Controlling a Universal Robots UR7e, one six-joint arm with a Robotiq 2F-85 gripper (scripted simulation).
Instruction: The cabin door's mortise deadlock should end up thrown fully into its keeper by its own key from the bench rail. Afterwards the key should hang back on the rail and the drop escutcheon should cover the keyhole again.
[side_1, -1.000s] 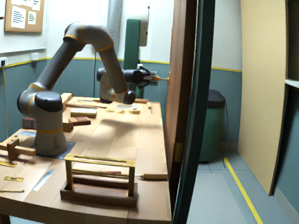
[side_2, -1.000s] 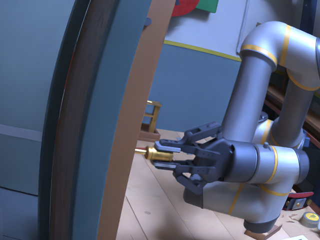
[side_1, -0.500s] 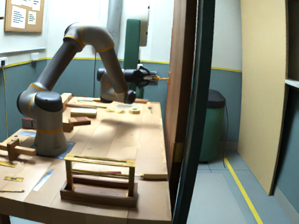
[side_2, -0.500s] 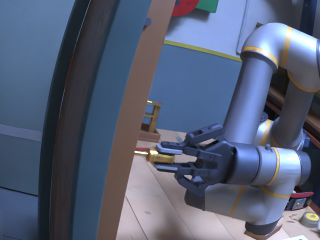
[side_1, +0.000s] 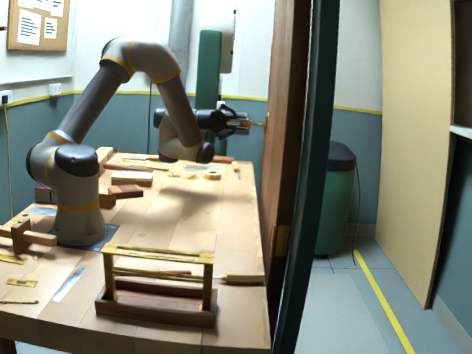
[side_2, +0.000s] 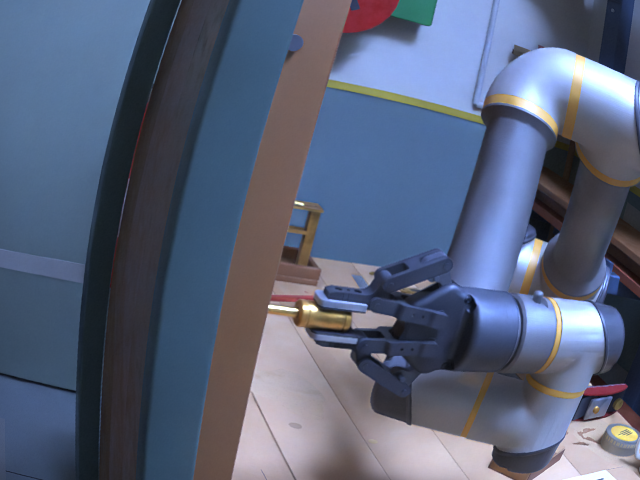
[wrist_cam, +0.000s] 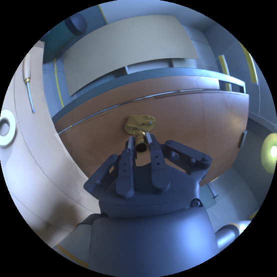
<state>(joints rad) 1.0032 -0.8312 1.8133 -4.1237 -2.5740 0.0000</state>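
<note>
The brass key (side_2: 321, 315) (wrist_cam: 140, 141) (side_1: 246, 123) points its shank into the brass escutcheon plate (wrist_cam: 140, 124) on the wooden cabin door (side_1: 282, 120) (wrist_cam: 155, 118). The plate's drop cover is swung aside. I cannot tell how deep the key sits in the keyhole. I grip the key by its barrel handle in my closed gripper (side_2: 336, 321) (wrist_cam: 139, 141) (side_1: 239, 123), held level against the door face. The bolt and keeper are hidden from me.
Behind the door stand the dark green frame (side_1: 310, 165), a green bin (side_1: 336, 197) and a tall pale panel (side_1: 415, 145). On the bench, the brass-topped wooden rail rack (side_1: 156, 285) stands at the near edge. Wood blocks, a tape roll (side_1: 212, 175) and tools lie under the arm.
</note>
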